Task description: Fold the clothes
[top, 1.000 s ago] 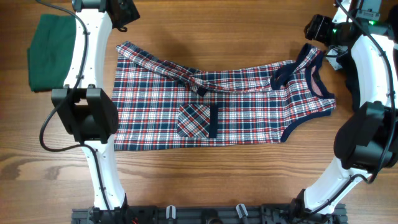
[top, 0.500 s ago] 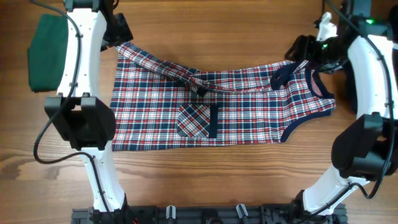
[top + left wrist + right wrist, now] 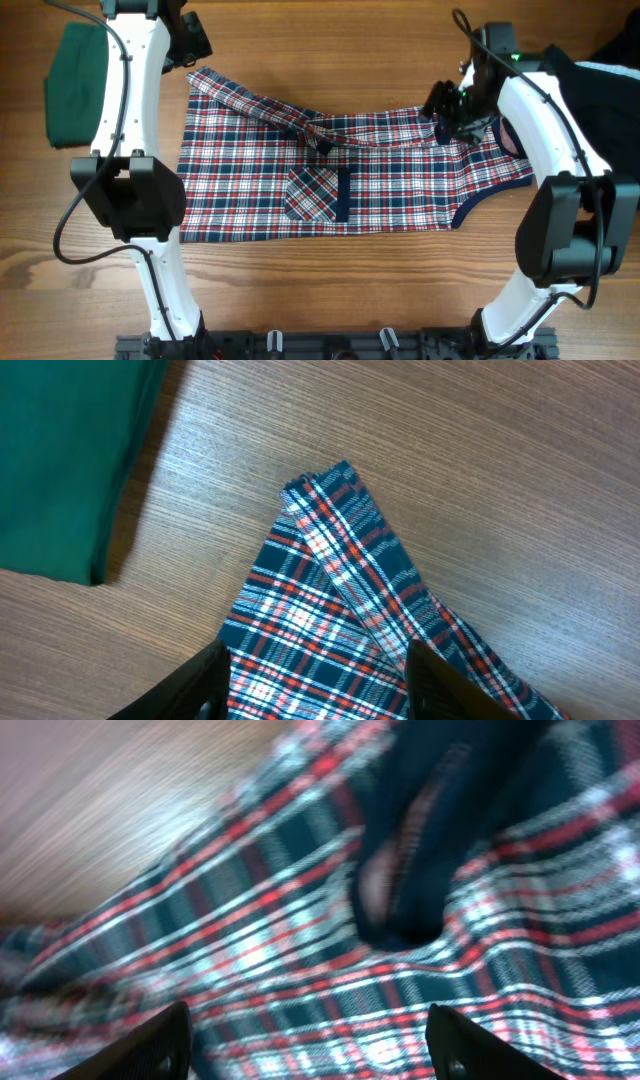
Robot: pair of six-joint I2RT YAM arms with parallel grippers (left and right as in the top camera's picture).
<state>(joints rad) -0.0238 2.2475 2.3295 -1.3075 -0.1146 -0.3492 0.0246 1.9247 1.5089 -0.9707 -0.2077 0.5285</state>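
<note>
The plaid dress (image 3: 380, 170) lies flat across the table, hem to the left and neckline to the right. Its far long edge is folded over, and one pocket (image 3: 318, 193) faces up. My left gripper (image 3: 192, 50) hovers at the dress's far left corner. In the left wrist view its jaws (image 3: 315, 685) stand apart, straddling flat plaid cloth (image 3: 330, 600). My right gripper (image 3: 452, 105) is low over the navy-trimmed shoulder strap (image 3: 430, 840). Its jaws (image 3: 310, 1040) are wide apart over the plaid, pinching nothing.
A folded dark-green garment (image 3: 75, 85) lies at the far left, close to the left arm and also visible from the left wrist (image 3: 60, 460). A black garment (image 3: 610, 55) sits at the far right corner. Bare wood table (image 3: 330, 290) runs along the near side.
The right arm has swung left and down from the table's far right corner onto the shoulder strap. The left gripper has shifted slightly over the hem corner. Both jaws have narrowed.
</note>
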